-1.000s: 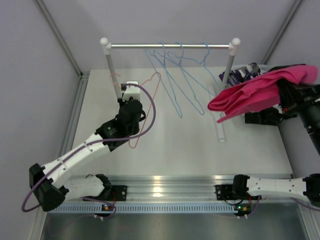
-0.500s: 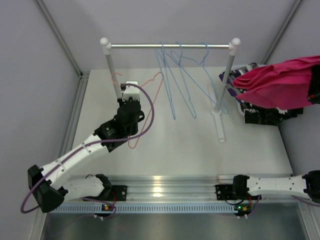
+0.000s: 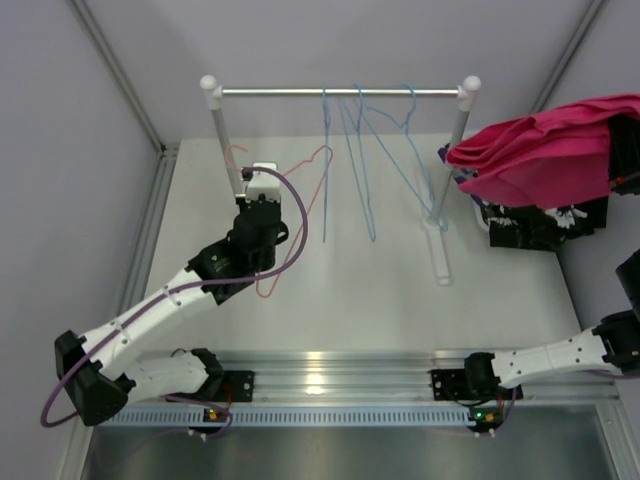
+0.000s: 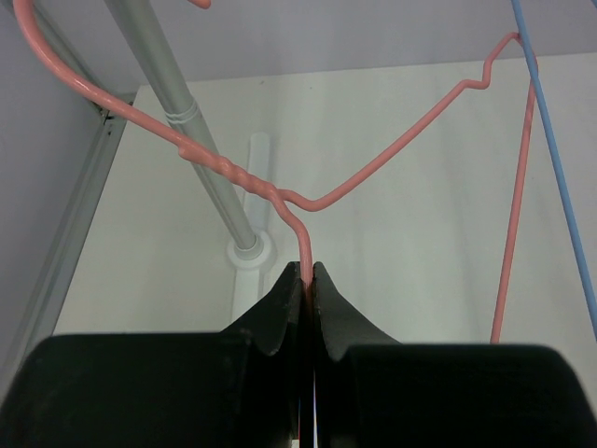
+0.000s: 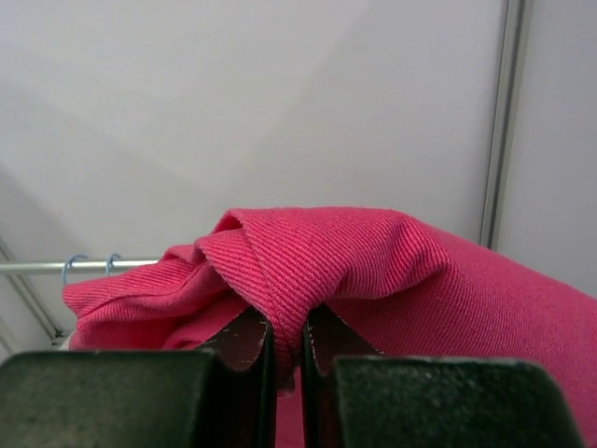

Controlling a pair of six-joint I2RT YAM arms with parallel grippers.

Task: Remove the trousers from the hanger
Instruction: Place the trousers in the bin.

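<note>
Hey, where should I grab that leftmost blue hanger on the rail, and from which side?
Probably the low end of the leftmost blue hanger, from the near side: it hangs free from the rail, its thin wire bare, so fingers can shut across it there.

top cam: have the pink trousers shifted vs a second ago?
Yes. The hot pink trousers have gone right and up in the view. Their left tip hung well left of the rack's right post and now barely reaches it.

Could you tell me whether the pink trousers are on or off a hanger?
Off: the right hand holds the trousers bunched, away from the rail.
</note>
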